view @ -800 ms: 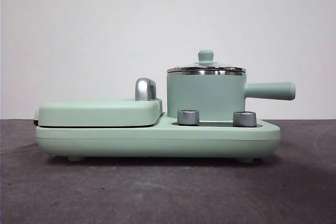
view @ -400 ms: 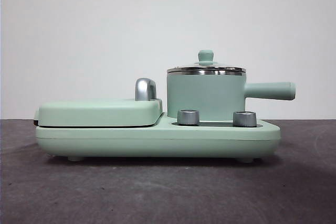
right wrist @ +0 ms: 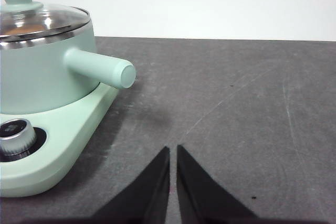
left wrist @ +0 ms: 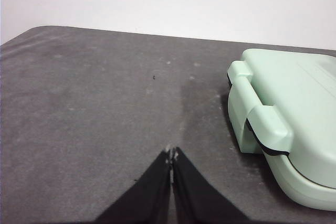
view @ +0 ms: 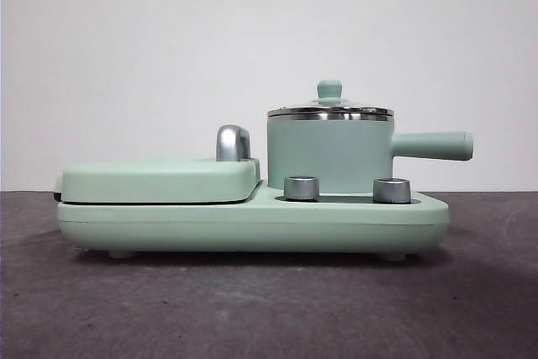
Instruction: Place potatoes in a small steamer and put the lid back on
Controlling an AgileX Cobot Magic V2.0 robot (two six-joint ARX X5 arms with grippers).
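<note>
The small steamer [view: 329, 155] is a mint-green pot standing on the right half of the green cooker base [view: 252, 223], with its straight handle [view: 433, 145] pointing right. The glass lid [view: 329, 110] with its green knob sits on the steel rim. In the right wrist view an orange-brown patch, the potatoes [right wrist: 29, 28], shows dimly through the lid [right wrist: 37, 20] of the steamer [right wrist: 42, 77]. My right gripper [right wrist: 172, 149] is shut and empty, low over the table to the right of the handle [right wrist: 100, 69]. My left gripper [left wrist: 171, 153] is shut and empty, left of the cooker.
A flat green griddle [view: 160, 181] with a chrome latch [view: 233, 143] fills the left half of the cooker; its closed end [left wrist: 273, 124] shows in the left wrist view. Two steel dials [view: 302, 188] [view: 392, 190] sit in front of the pot. The table is dark grey.
</note>
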